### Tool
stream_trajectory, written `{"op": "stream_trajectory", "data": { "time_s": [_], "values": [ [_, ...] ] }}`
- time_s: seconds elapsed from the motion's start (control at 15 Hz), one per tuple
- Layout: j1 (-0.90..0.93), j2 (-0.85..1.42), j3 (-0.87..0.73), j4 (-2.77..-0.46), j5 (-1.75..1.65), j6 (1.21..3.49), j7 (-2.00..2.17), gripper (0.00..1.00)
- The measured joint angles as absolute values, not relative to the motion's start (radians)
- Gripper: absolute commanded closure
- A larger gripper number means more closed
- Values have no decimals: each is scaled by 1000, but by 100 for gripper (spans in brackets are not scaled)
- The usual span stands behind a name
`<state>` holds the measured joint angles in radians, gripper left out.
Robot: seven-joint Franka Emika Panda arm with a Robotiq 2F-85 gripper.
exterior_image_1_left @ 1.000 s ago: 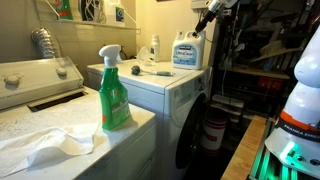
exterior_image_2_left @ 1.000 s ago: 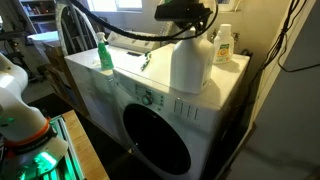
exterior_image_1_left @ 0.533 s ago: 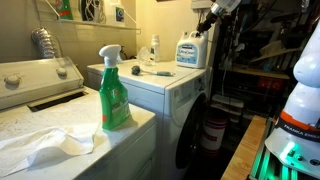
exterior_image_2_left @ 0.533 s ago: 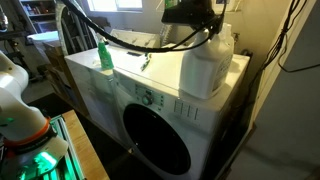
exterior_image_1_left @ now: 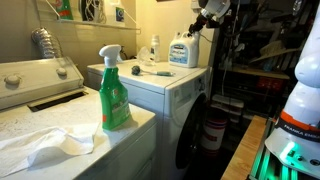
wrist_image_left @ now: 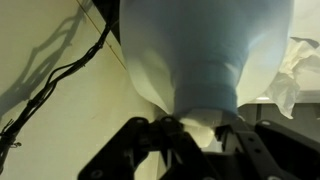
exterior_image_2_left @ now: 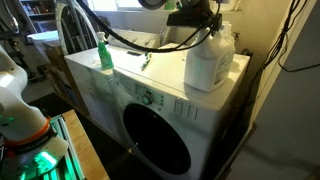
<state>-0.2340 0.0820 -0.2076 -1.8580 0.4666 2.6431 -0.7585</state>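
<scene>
Gripper (exterior_image_2_left: 205, 16) is closed on the top of the white detergent jug (exterior_image_2_left: 208, 62). In the wrist view the fingers (wrist_image_left: 160, 135) sit either side of the neck, and the jug body fills the frame above them.

The jug stands at the far corner of the washer worktop (exterior_image_2_left: 135, 78), close to the edge, and in an exterior view (exterior_image_1_left: 181, 50) it looks slightly tilted. I can't tell whether the base is fully down or just clear of the surface.

Handling, as a judgement:
- It's a large moulded plastic jug. The fill level isn't visible, so treat it as heavy, with liquid that can slosh.
- The walls are stiff at the neck and handle but probably flex mid-body. The body is too wide for the gripper anyway.
- The plastic is smooth, so it's slippery. With a grip this high, the mass hangs well below the fingers and will want to swing or rotate in the grip.
- The neck under the cap is the best place to hold, since the shoulder gives a lip to catch on. The handle loop is the alternative.
- It isn't fragile, but a drop off that corner goes to the floor.

Nearby:
- A small bottle (exterior_image_2_left: 227, 38) stands just behind the jug, near enough to get clipped.
- The green spray bottle (exterior_image_2_left: 103, 52) is well apart at the other end.
- Cables (wrist_image_left: 60, 70) run along the wall behind.
</scene>
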Motion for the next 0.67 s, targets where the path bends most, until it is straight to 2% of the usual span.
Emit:
{"op": "stream_trajectory", "data": {
  "time_s": [0.67],
  "values": [
    [-240,106,-202,-1829,442,2645,-871,93]
  ]
}}
